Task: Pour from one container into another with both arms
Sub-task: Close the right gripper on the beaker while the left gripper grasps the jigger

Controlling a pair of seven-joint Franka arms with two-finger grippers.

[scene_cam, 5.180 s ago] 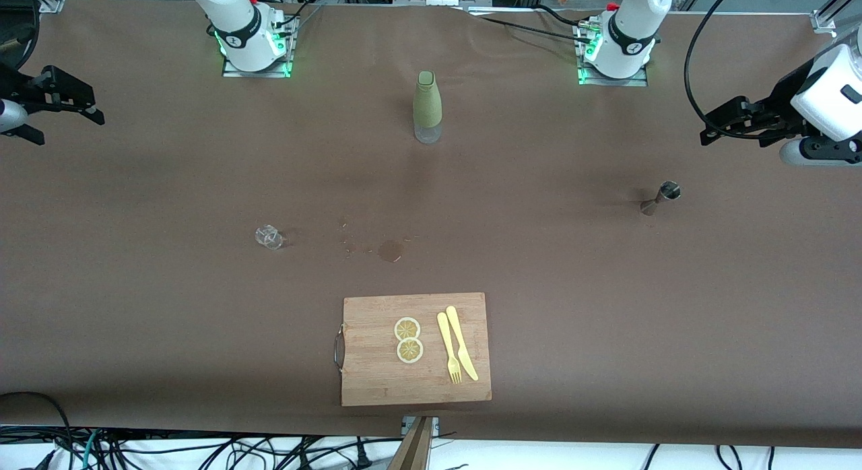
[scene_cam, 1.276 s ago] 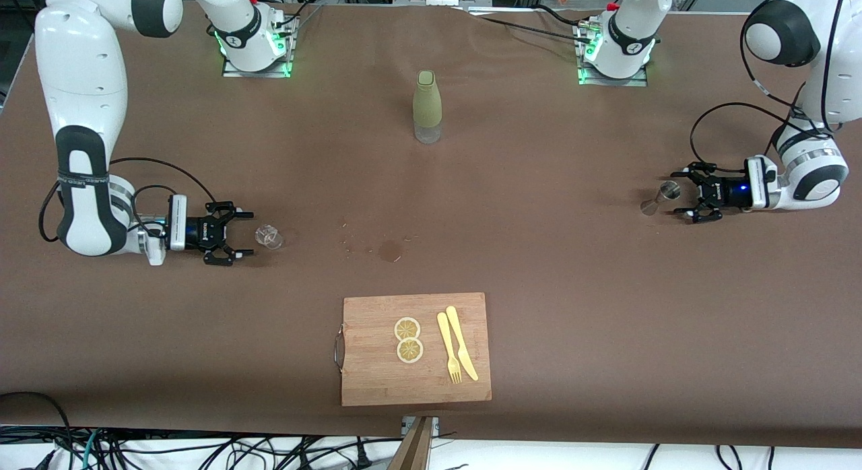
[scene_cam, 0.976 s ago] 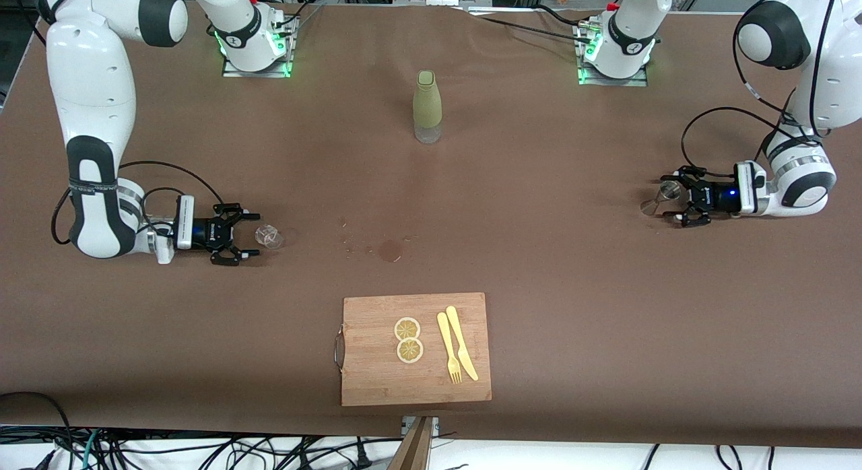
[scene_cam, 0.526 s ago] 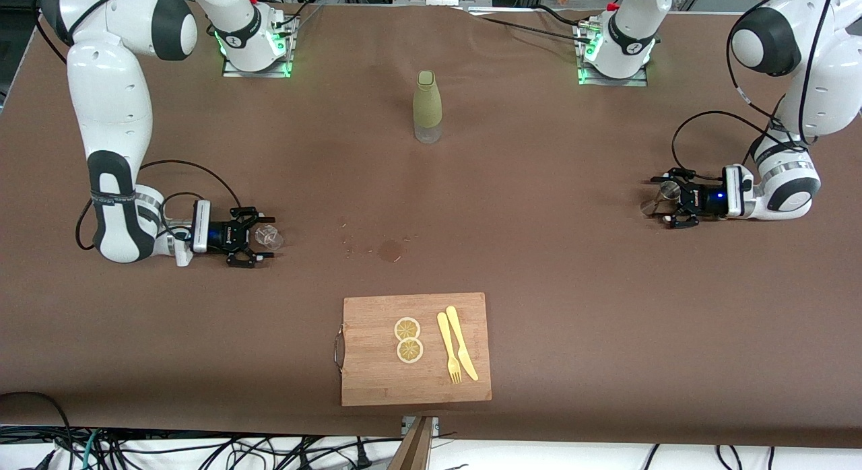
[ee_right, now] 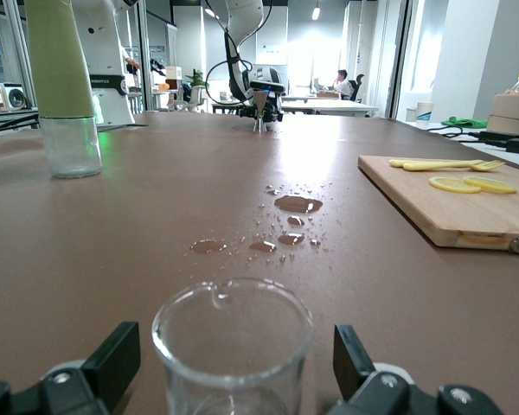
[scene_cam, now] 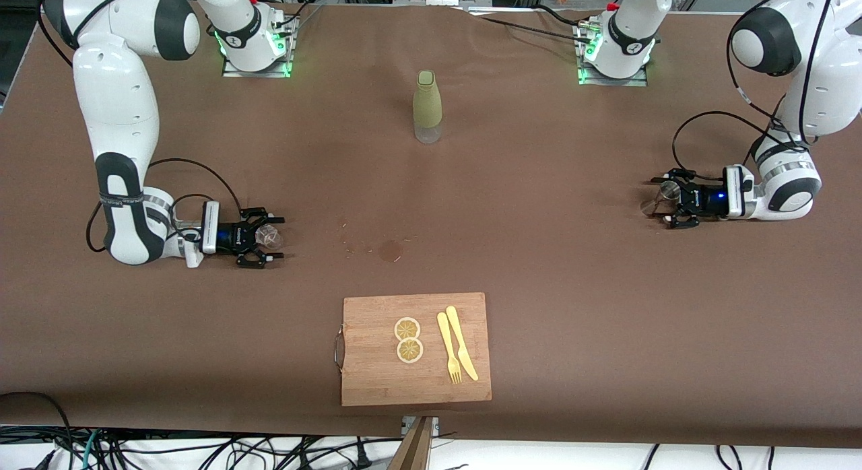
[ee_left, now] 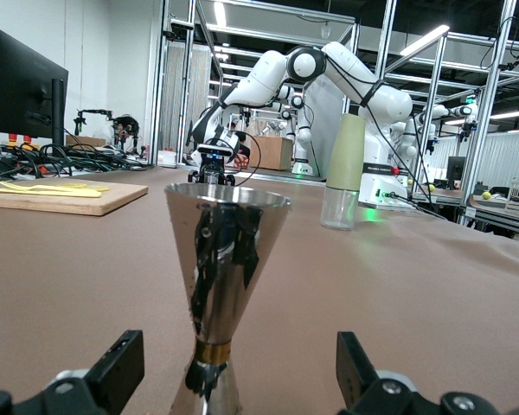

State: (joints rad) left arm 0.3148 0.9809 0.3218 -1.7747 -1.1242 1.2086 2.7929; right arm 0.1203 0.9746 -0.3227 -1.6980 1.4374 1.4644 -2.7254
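My left pincer [scene_cam: 663, 202] spread around the metal measuring cup [ee_left: 222, 277], right pincer [scene_cam: 269, 238] spread around the glass beaker [ee_right: 233, 344], both low on the counter [scene_cam: 539, 268] ready to grip

table: brown covering [scene_cam: 606, 322] | frame: aluminium struts [ee_left: 389, 52] | light: ceiling strips [ee_left: 432, 39] | upper left: dark monitor [ee_left: 26, 95] | floor edge: cables, seemingly loose [scene_cam: 202, 450]

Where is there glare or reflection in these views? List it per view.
Left wrist view: the metal jigger mirrors dark shapes on its cone. Right wrist view: window light glares across the table, and the spilled drops shine. Front view: even lighting, with soft shadows under both arms.
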